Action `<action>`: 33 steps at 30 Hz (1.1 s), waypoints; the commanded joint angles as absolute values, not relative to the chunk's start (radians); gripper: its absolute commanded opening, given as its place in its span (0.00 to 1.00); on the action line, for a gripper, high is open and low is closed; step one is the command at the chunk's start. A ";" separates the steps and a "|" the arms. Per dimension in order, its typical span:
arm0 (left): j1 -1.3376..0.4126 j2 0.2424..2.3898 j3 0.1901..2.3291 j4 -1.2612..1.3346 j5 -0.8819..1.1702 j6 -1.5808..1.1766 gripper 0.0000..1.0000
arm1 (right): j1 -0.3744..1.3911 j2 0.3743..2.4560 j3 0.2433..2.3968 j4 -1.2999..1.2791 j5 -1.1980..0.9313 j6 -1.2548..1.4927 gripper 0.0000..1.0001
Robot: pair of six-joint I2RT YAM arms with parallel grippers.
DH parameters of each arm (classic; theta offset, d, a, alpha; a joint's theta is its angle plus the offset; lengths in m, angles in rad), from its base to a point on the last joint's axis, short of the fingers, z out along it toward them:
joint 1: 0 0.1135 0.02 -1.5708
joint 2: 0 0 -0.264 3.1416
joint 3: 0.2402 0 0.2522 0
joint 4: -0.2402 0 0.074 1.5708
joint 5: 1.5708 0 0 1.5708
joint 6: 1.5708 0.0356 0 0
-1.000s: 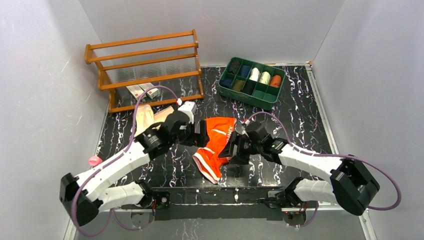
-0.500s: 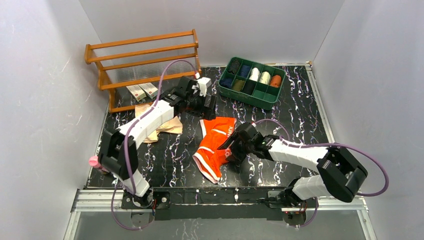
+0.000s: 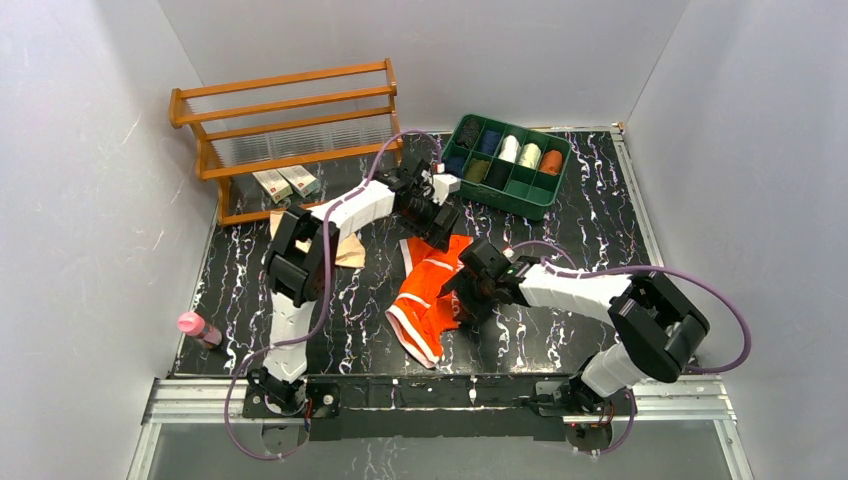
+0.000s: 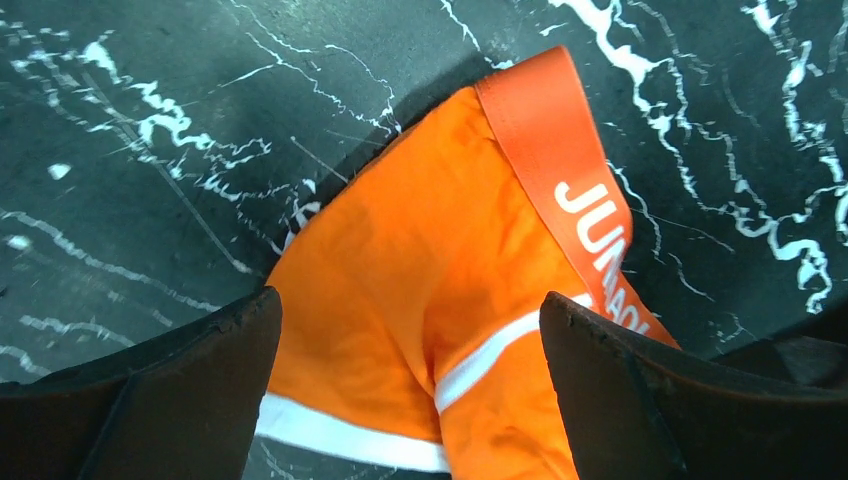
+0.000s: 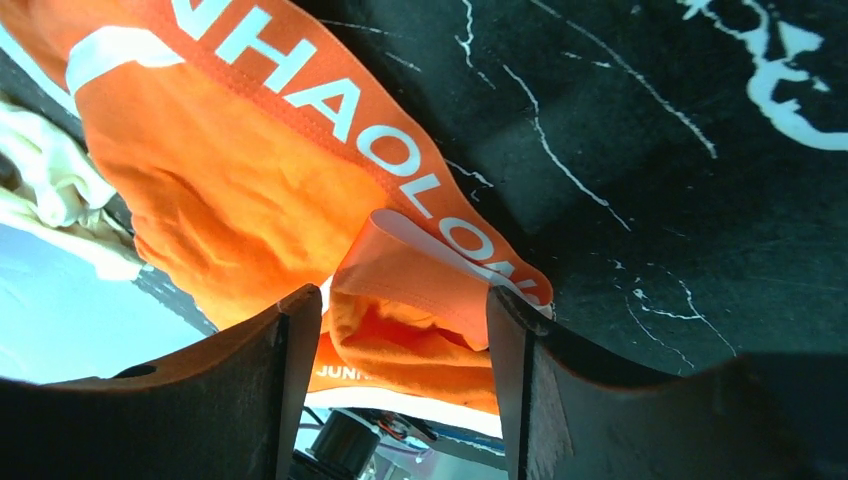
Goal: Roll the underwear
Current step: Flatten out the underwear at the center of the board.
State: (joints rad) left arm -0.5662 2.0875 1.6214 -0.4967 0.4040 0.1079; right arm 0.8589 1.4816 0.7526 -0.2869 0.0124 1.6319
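The orange underwear (image 3: 430, 290) with white trim lies crumpled mid-table, its lettered waistband (image 4: 580, 190) along the right side. My left gripper (image 3: 437, 213) hovers over its far end, open, both fingers (image 4: 150, 400) spread wide above the cloth (image 4: 400, 270) and my left gripper (image 4: 410, 300) holding nothing. My right gripper (image 3: 462, 296) sits at the garment's right edge; in the right wrist view a raised fold of waistband (image 5: 420, 290) sits between its fingers (image 5: 250, 390), my right gripper (image 5: 400, 300) still open around it. The beige underwear (image 3: 348, 250) lies left, partly hidden by the left arm.
A green compartment tray (image 3: 495, 198) holding several rolled garments stands at the back right. A wooden rack (image 3: 290, 130) stands at the back left with small white boxes (image 3: 285, 182) under it. A pink bottle (image 3: 197, 328) lies near the left edge.
My left arm has swung from beside the beige garment out to the far end of the orange underwear. My right gripper has lowered at the cloth edge and narrowed a little.
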 commanded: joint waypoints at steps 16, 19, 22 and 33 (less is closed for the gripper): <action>-0.592 2.238 1.715 -0.669 0.446 0.210 0.61 | 0.861 1.424 0.807 -0.383 0.084 1.520 0.46; -0.592 2.243 1.710 -0.675 0.461 0.210 0.42 | 0.860 1.389 0.825 -0.393 0.103 1.512 0.62; -0.592 2.245 1.708 -0.675 0.464 0.204 0.28 | 0.860 1.380 0.841 -0.400 0.100 1.520 0.69; -0.592 2.163 1.655 -0.621 0.450 0.107 0.00 | 0.861 1.549 0.936 -0.445 -0.024 1.592 0.70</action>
State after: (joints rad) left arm -0.5838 2.2179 1.7101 -0.6019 0.4554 0.1525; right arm 0.8581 1.4873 0.8645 -0.3948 0.0200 1.5536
